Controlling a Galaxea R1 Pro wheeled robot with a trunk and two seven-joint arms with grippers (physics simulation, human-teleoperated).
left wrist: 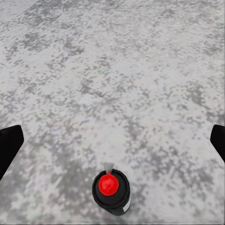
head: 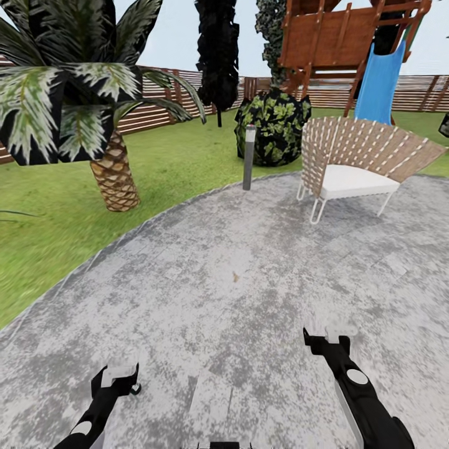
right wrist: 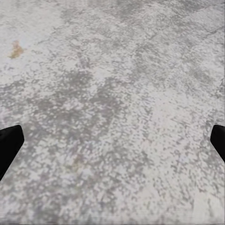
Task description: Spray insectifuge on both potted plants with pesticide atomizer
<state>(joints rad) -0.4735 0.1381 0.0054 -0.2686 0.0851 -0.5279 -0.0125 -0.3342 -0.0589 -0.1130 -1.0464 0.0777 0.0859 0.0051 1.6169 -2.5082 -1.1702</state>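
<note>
left fingers (left wrist: pixel 9 145) spread; right fingers (right wrist: pixel 9 145) spread | over grey paving (head: pixel 249 299)

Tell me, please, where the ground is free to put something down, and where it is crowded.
The grey paving is bare between both grippers, left gripper and right gripper, and the chair, and leftward to the grass. It is crowded at the far edge: the lamp post, the bush and the chair stand close together. The palm occupies the lawn.
</note>
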